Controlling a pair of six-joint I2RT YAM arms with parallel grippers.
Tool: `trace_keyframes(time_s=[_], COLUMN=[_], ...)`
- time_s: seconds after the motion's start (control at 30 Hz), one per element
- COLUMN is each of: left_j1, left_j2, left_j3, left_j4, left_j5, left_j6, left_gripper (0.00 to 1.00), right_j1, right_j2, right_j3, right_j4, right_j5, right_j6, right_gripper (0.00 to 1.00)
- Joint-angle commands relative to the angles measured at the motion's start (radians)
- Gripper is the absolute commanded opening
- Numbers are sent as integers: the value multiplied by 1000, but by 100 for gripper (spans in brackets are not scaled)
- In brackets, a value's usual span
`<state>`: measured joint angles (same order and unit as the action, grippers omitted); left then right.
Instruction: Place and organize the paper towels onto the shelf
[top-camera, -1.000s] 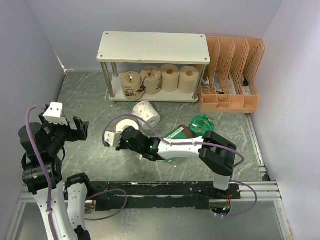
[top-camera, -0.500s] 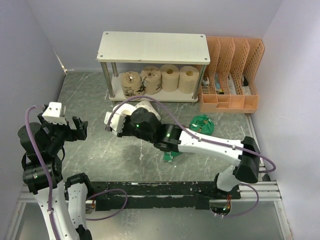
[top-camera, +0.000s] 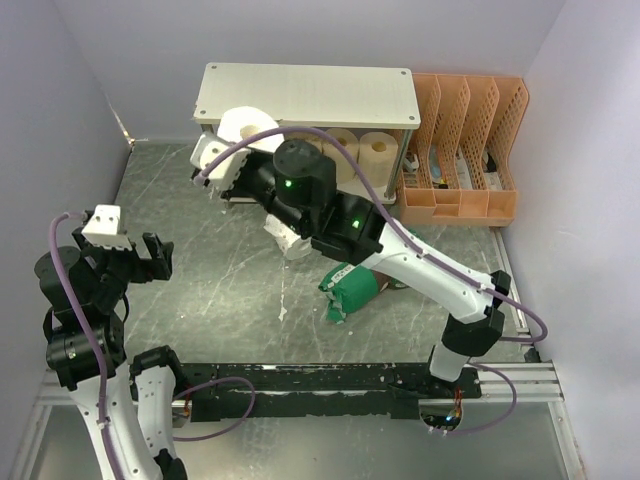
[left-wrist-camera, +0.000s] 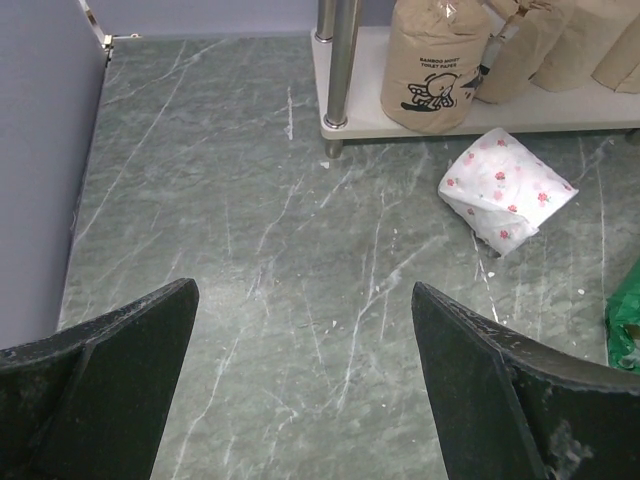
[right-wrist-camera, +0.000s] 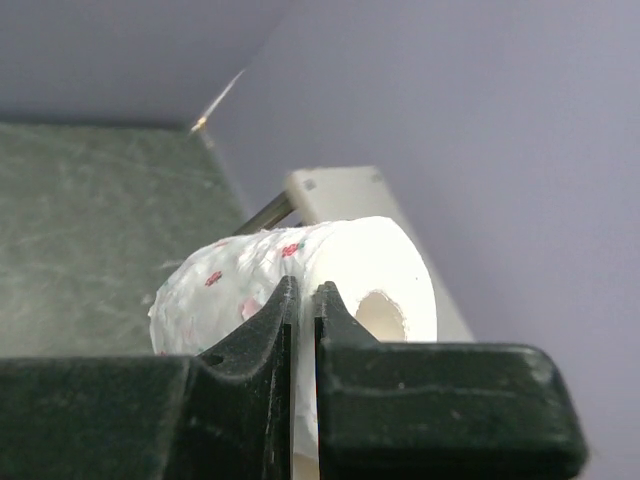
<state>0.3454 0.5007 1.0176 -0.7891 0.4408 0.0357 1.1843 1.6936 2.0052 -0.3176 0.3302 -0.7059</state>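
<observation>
The right claw (top-camera: 232, 152) was pinching a white roll (top-camera: 248, 128) with a small red print. In the right wrist view its jaws nearly met, with only a thin part of the roll's wall (right-wrist-camera: 340, 260) between them. That narrow bite probably held because the roll is light and soft. The roll hung out ahead of the claw, raised clear of the worktop (top-camera: 200, 230) and level with the front left corner of the shelf (top-camera: 310, 95). Just beyond the claw lay the top board, which looked bare. I judge the roll was carried high because the lower tier beneath the claw was already filled. A row of tan rolls (top-camera: 378, 155) stood upright there, with the labelled roll (left-wrist-camera: 435, 60) at the end nearest the shelf leg. The top board therefore seemed the only free place. Below and behind the right claw, a second white roll (left-wrist-camera: 505, 190) lay on its side on the worktop, just in front of the lower board. A green-wrapped roll (top-camera: 352, 290) lay farther back under the arm, and I could not pick out another. The left claw (left-wrist-camera: 300, 400) hovered spread wide and empty, with the second white roll ahead and to its right. Far to the right claw's right stood the orange file rack (top-camera: 465, 150), holding a few things too small to identify.
</observation>
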Motion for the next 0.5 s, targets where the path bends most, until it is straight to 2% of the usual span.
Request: trace_keyframes(time_s=[0.0,0.3,0.4,0.47], left_j1=[18,28,29,29], left_j2=[-28,-110,-138,-150], left_j3=[-5,-3,-4,-4], left_j4=[35,31,32,32], left_j5=[-12,-120,-131,-134], left_j6=[-13,-35,-39,-39], left_gripper=[99,98,99,99], right_j1=[-8,-127,-185,-233], right_j2=[66,331,413,457], right_j3=[180,491,526,557], right_j4=[37,172,264,296], right_j5=[78,32,-5,-44], right_j6=[-172,-350,-341,-275], right_gripper=[0,0,0,0])
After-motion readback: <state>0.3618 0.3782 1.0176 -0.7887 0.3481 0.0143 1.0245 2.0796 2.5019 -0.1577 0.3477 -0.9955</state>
